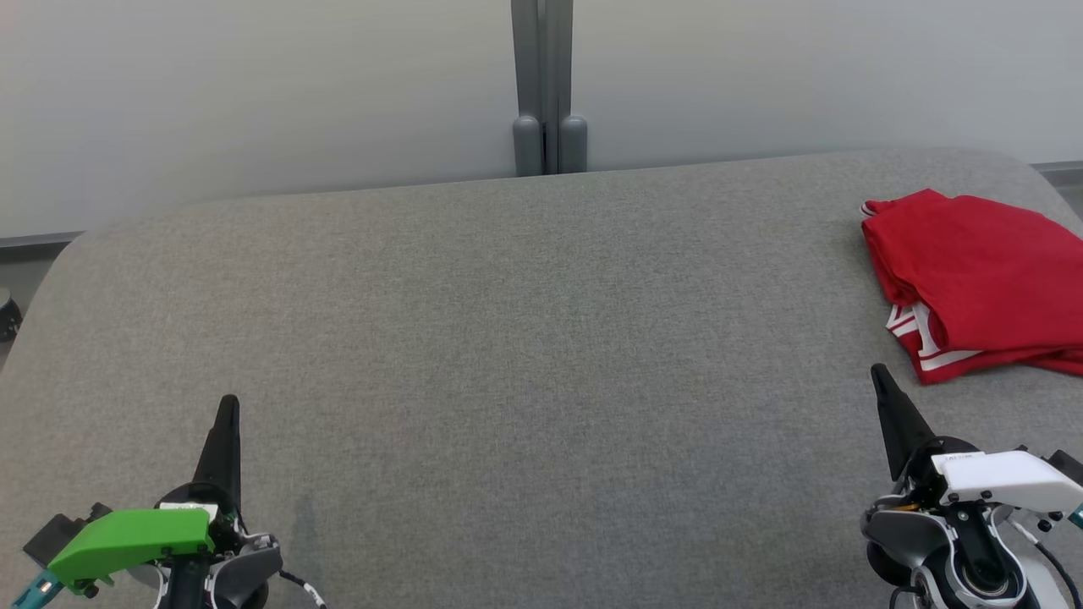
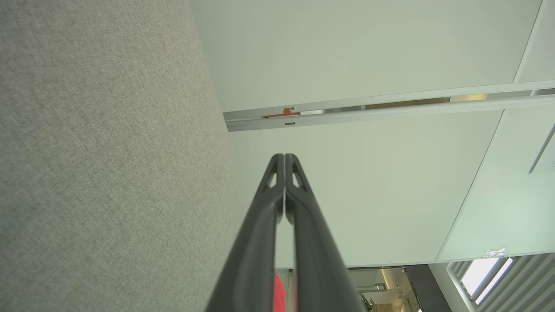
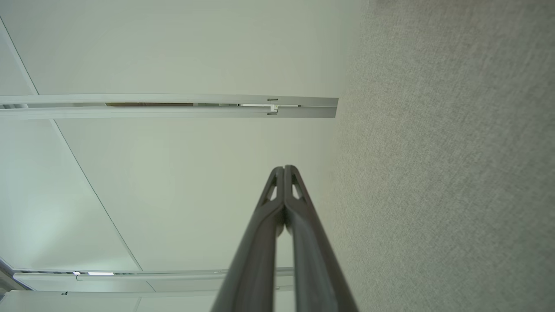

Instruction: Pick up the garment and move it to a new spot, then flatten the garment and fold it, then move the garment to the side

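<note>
A red garment (image 1: pixel 977 275) with white stripes lies folded at the far right of the grey fabric surface (image 1: pixel 525 355). My right gripper (image 1: pixel 880 372) sits at the lower right, shut and empty, its tip just short of the garment's near edge. Its two fingers meet at the tip (image 3: pixel 284 168) in the right wrist view. At the lower left my left gripper (image 1: pixel 228 402) is shut with nothing in it, far from the garment. In the left wrist view its tips (image 2: pixel 284 156) press together, and a sliver of red garment (image 2: pixel 281 294) shows between the fingers low down.
A pale wall with a grey vertical post (image 1: pixel 543 85) stands behind the surface's far edge. The surface has rounded corners, and its left edge drops to a dark floor strip (image 1: pixel 17 271). Wide bare fabric stretches between the two grippers.
</note>
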### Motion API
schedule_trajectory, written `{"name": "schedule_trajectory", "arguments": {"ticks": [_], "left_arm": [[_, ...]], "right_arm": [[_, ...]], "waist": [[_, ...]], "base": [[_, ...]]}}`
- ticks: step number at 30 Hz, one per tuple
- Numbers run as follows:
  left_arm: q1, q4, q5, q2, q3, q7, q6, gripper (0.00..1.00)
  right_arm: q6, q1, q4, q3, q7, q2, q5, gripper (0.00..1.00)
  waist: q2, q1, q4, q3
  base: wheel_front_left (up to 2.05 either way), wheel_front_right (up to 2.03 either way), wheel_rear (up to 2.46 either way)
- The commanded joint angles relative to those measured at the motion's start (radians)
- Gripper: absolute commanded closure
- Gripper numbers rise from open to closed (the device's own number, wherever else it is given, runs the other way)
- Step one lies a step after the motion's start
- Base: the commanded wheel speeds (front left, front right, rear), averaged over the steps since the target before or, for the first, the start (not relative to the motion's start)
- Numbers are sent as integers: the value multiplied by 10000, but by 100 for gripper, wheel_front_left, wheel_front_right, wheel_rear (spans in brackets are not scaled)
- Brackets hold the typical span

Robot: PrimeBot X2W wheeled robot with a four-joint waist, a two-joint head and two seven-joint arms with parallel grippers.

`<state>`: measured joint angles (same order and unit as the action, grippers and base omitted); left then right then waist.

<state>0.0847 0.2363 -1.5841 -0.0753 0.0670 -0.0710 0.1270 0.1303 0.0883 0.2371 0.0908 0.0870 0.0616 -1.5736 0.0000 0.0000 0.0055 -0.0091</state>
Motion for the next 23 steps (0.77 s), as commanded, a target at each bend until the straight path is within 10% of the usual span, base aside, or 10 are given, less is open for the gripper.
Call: {"name": "schedule_trajectory", "arguments": {"ticks": [1, 23], "left_arm": [[215, 44, -237, -16, 78, -69, 45, 100], [305, 93, -515, 53, 217, -235, 65, 100]], "right_arm": [[7, 173, 33, 46, 67, 23, -188, 100], [7, 238, 90, 119, 197, -11, -494, 100]], "waist": [[0, 0, -13, 26], [0, 0, -55, 122]], "base": [[0, 0, 0], [0, 0, 0]]}}
